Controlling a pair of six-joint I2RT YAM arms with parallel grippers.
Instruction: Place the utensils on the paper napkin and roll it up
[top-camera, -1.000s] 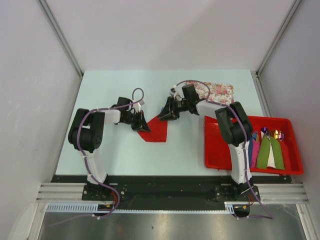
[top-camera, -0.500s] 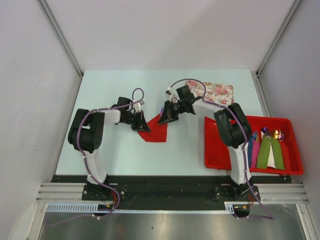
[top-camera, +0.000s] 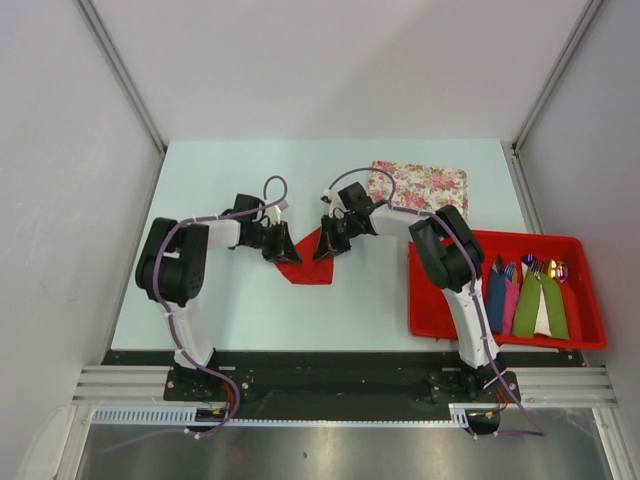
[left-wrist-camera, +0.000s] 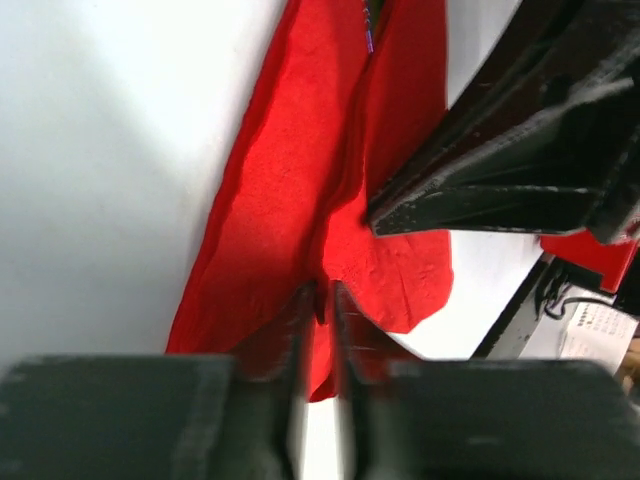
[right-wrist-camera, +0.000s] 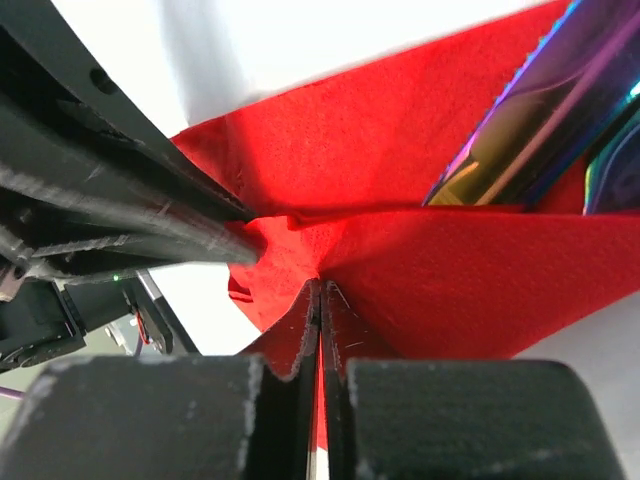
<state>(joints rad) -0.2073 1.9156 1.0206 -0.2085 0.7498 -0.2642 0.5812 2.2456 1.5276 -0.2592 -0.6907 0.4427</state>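
Paper napkin (top-camera: 310, 262) lies mid-way across the table (top-camera: 230, 300), folded over the utensils (right-wrist-camera: 520, 125) (only iridescent ends show). Right gripper (right-wrist-camera: 320, 295) is pinched tight on the fold. Left gripper (left-wrist-camera: 320, 300) sits at the napkin's left edge, fingers a sliver apart; grip uncertain. Advice: roll evenly, paper taut, cutlery trapped inside. No legible writing anywhere.

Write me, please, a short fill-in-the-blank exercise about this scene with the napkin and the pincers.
1. The paper napkin between the two arms is coloured ___.
2. The right pincer is ___ on a fold of that napkin.
3. The tray holding the rolled napkins sits at the ___ of the overhead view.

Missing words: red; shut; right.
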